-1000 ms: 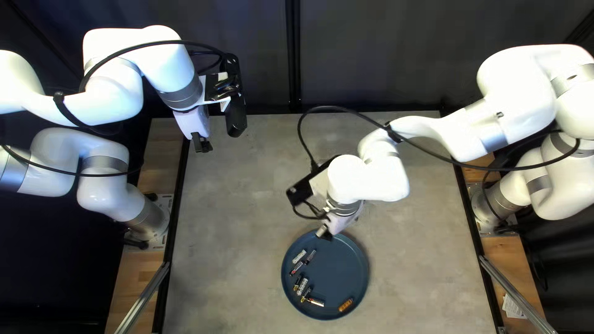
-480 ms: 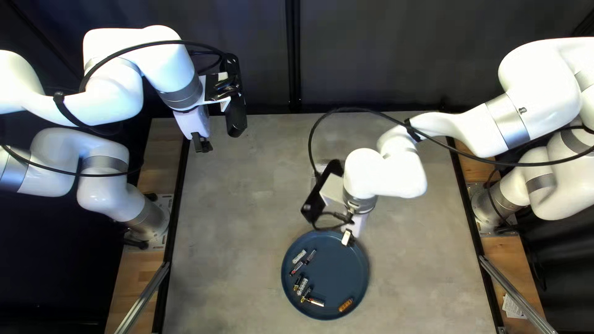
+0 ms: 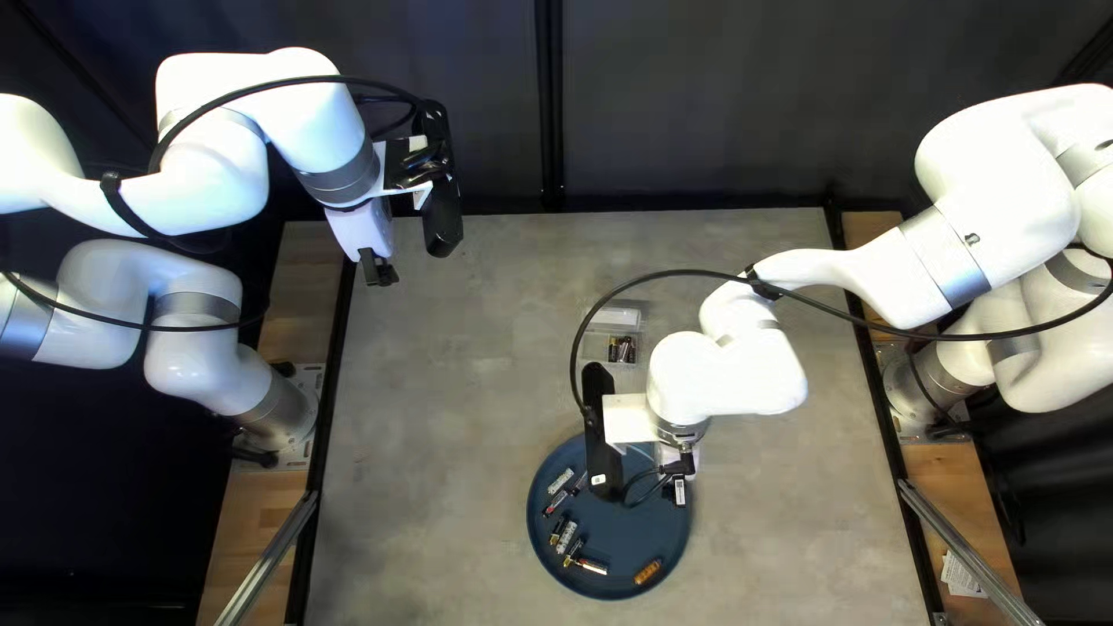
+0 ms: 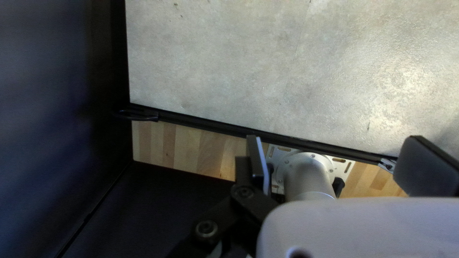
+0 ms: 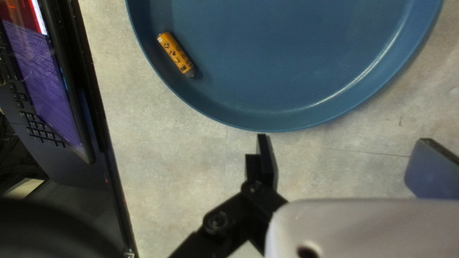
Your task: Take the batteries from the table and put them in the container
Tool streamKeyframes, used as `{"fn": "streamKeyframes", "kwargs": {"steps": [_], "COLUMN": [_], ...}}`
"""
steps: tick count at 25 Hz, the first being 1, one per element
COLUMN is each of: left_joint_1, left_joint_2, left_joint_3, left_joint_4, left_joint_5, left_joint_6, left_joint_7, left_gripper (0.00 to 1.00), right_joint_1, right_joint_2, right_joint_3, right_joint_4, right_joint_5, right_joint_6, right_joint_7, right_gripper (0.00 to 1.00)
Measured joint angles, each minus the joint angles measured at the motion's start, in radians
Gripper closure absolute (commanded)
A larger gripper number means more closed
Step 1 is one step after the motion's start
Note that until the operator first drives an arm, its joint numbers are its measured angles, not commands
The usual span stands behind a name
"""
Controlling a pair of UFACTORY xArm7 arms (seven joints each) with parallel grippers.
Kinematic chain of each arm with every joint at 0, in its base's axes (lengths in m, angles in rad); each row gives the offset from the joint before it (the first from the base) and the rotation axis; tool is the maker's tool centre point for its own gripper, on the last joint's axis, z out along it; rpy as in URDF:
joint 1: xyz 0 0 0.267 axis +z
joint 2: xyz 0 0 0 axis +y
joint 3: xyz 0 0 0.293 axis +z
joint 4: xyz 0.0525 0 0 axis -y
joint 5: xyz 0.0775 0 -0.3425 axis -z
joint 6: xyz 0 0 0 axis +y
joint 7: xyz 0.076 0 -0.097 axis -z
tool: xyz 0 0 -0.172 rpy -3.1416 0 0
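The orange battery (image 5: 176, 54) lies on the blue tray (image 5: 287, 57), close inside its rim, ahead of my right gripper (image 5: 350, 165) and off to one side. That gripper is spread with nothing between its fingers. I should centre over the battery, turn to pinch across its narrow width, and descend clear of the rim. Farther out, the clear container (image 3: 594, 349) holds some batteries; my left gripper (image 4: 342, 165), spread and empty, is well apart from the tray.
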Motion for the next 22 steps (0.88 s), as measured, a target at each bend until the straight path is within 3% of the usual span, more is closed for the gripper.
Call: {"fn": "streamKeyframes", "kwargs": {"steps": [8, 22], "left_joint_1": [0.0, 0.0], "left_joint_2": [0.0, 0.0], "left_joint_3": [0.0, 0.0], "left_joint_4": [0.0, 0.0], "left_joint_5": [0.0, 0.0], "left_joint_6": [0.0, 0.0], "left_joint_7": [0.0, 0.0], "left_gripper": [0.0, 0.0], "right_joint_1": [0.031, -0.008], "right_joint_2": [0.088, 0.309], "right_joint_3": [-0.004, 0.006], "right_joint_4": [0.021, 0.177], "right_joint_5": [-0.151, -0.182], "right_joint_6": [-0.147, -0.201], "right_joint_7": [-0.068, -0.292], "right_gripper": [0.0, 0.0]}}
